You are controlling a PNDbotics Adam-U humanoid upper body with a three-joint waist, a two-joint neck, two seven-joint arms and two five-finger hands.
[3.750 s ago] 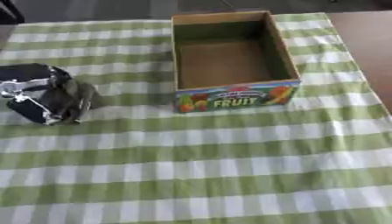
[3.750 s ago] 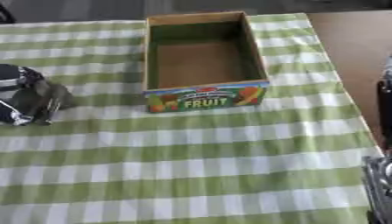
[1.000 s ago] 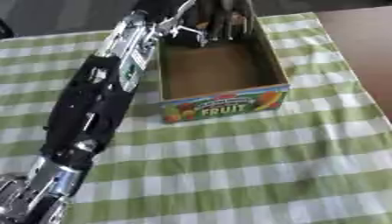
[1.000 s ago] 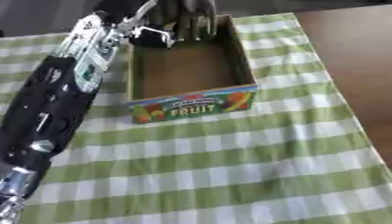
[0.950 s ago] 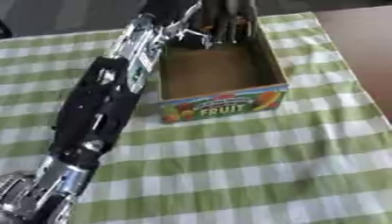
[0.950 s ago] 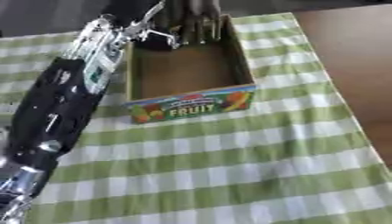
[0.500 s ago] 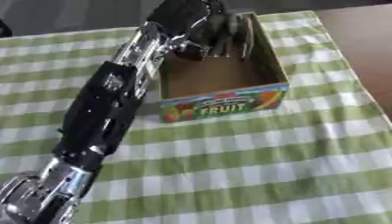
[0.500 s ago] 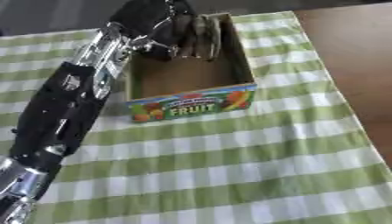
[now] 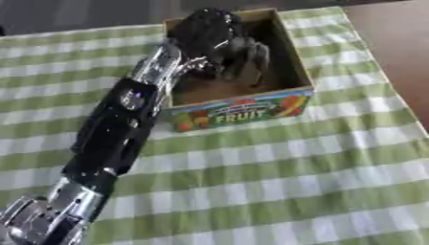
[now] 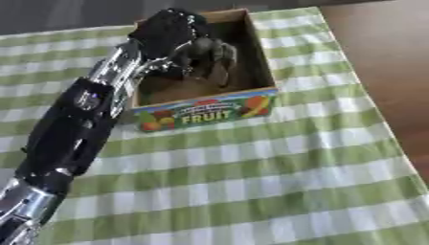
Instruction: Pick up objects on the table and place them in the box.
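The robot's black left hand point(image 9: 220, 40) reaches into the brown cardboard fruit box point(image 9: 289, 79) on the green checked table point(image 9: 276, 172). Its fingers hang down; I cannot tell what, if anything, they hold.

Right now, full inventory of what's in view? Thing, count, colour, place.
box: 1, brown cardboard with a colourful FRUIT label on its near wall, far centre of the table.
tablecloth: 1, green and white check, covering the table.
bare table edge: brown, right side beyond the cloth.
left arm: 1, black and silver, reaching in from the lower left.
left hand: 1, black, inside the box, fingers pointing down; whether it holds anything cannot be told.
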